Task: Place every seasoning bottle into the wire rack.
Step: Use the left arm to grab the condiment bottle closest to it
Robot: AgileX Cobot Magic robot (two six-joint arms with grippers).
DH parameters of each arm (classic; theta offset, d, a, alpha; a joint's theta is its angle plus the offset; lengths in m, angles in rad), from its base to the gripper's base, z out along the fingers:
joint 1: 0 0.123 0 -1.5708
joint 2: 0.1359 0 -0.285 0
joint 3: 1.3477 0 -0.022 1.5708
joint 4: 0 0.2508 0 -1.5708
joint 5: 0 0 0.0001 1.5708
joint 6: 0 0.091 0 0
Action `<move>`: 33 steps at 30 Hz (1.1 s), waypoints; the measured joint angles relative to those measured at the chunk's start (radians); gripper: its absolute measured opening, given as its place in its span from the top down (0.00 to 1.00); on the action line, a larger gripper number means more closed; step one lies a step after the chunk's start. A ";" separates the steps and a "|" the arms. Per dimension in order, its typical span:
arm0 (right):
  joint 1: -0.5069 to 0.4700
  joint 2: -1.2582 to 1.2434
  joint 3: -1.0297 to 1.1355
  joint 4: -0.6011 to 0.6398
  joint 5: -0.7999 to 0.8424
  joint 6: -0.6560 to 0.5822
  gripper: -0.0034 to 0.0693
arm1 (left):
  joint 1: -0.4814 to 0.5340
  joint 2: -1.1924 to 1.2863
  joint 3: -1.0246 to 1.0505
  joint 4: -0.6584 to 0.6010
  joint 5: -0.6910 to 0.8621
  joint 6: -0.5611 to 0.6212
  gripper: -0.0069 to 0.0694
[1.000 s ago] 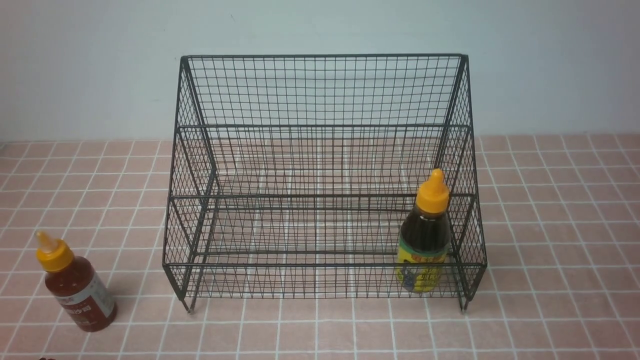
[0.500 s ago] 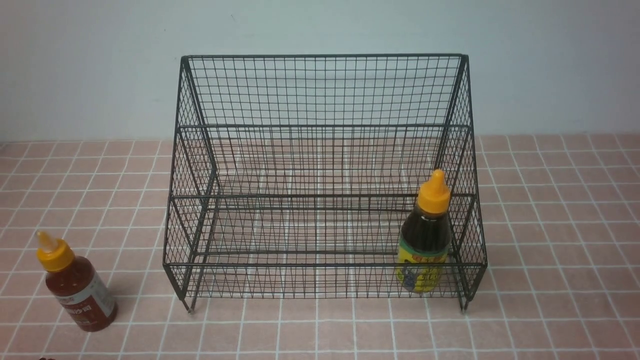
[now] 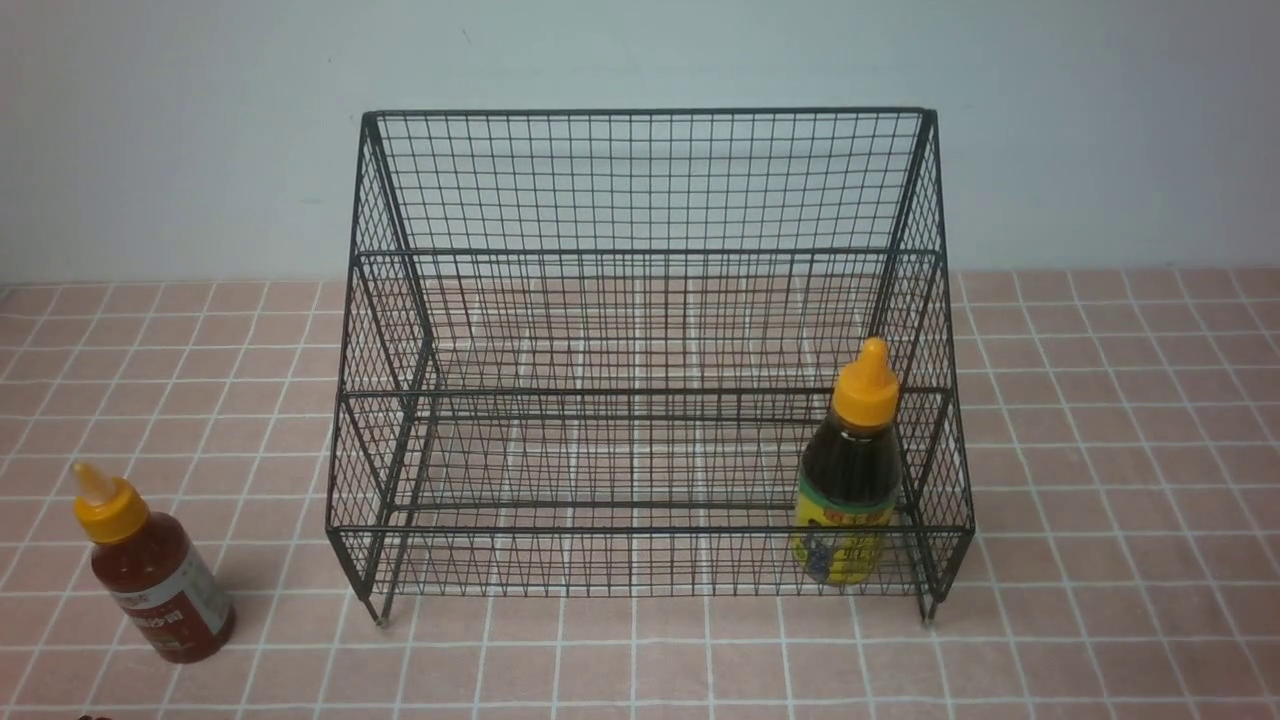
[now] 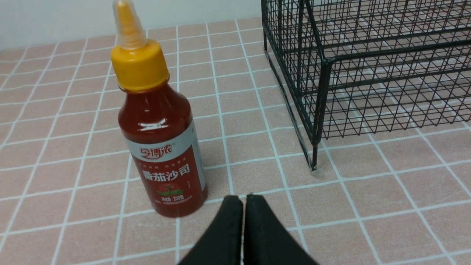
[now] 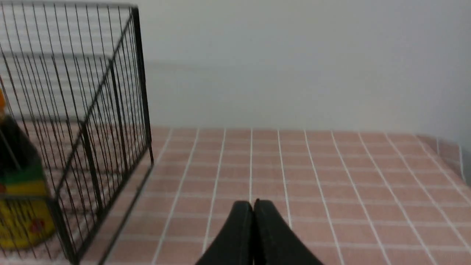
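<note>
— Where do the two seasoning bottles stand?

— The dark brown sauce bottle (image 3: 848,470), with its yellow label and orange-yellow nozzle cap, stands upright inside the wire rack (image 3: 640,180). It is on the low near tier, at the right end, just beside the right side mesh. The red sauce bottle (image 3: 150,575) is outside the rack. It stands on its base on the table (image 3: 1100,450), well to the left of the rack and toward the near edge.

— And the rack itself?

— It sits in the middle of the pink tiled table on short legs. Its tall grid back faces the pale wall (image 3: 200,130) and its sides slope down toward the near front.

— How is the robot's left tool?

— The left tool (image 4: 243,200) has its two black fingers pressed together, tip against tip. It hangs well above the tiles on the near side of the red sauce bottle, its tips apart from the bottle. The same wrist view shows the rack's near left leg (image 4: 313,167) resting on the table.

— And the right one?

— The right tool (image 5: 253,206) is pressed together as well. It is over the tiles to the right of the rack and apart from it. Its wrist view catches the rack's right side mesh, with a blurred part of the brown bottle's yellow label behind the wires.
</note>
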 joint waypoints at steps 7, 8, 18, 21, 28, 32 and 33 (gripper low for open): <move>-0.010 0.000 0.066 0.000 0.016 0.000 0.97 | 0.000 0.000 0.000 0.000 0.000 0.000 0.92; -0.010 0.000 0.066 0.000 0.016 0.000 0.97 | 0.000 0.000 0.000 0.000 0.000 0.000 0.92; -0.010 0.000 0.066 -0.002 0.016 -0.001 0.97 | 0.000 0.000 0.000 0.000 0.000 0.000 0.92; -0.010 0.000 0.067 -0.003 0.016 -0.001 0.97 | 0.000 0.000 0.000 0.000 0.000 0.000 0.92; -0.010 0.000 0.067 -0.003 0.016 -0.001 0.97 | 0.000 0.000 0.000 0.000 0.000 0.000 0.92; -0.010 0.000 0.067 -0.003 0.016 -0.002 0.97 | 0.000 0.000 0.000 0.000 0.000 0.000 0.92; -0.010 0.000 0.067 -0.003 0.016 -0.003 0.97 | 0.000 0.000 0.000 0.000 0.000 0.000 0.92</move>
